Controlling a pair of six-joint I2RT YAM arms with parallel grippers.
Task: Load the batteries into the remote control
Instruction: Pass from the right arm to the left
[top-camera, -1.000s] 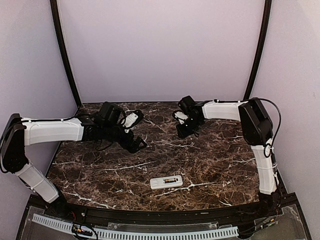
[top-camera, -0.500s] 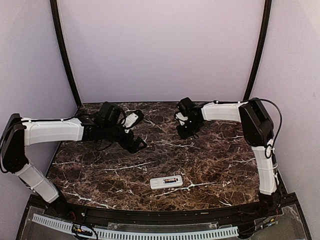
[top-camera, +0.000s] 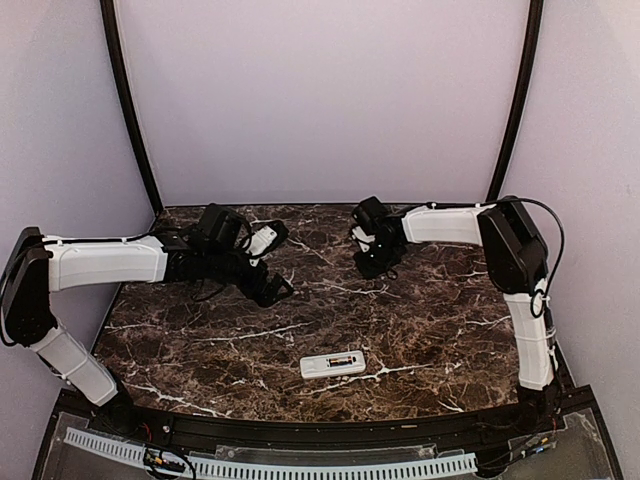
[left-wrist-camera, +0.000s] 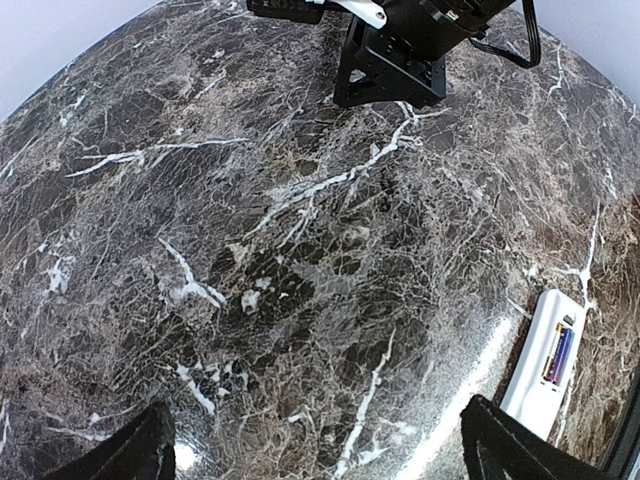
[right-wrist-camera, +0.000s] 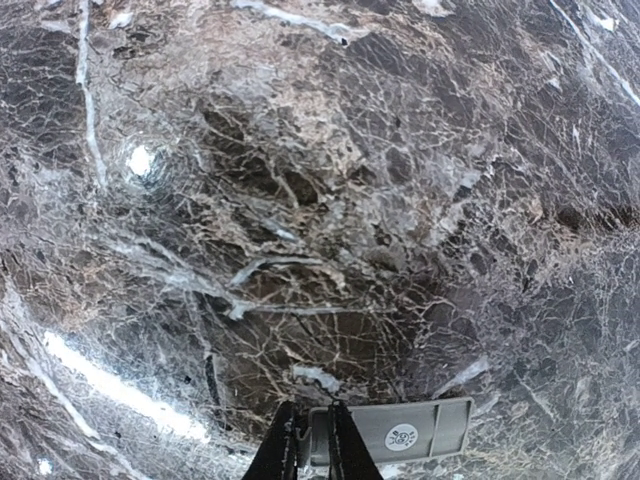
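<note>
On the dark marble table (top-camera: 420, 320) the remote control (top-camera: 333, 364) lies bottom middle, and the batteries (left-wrist-camera: 559, 355) look to be in it; the left gripper (left-wrist-camera: 318, 420) is wide open and empty, the right gripper (right-wrist-camera: 312, 410) is closing on the grey cover (right-wrist-camera: 410, 430), not yet put on.

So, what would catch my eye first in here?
Probably the small white remote control, lying near the front of the dark marble table with batteries showing in its open bay. Behind it, two white-and-black arms reach inward: the left gripper gapes open, while the right gripper is closing on a flat grey cover.
</note>
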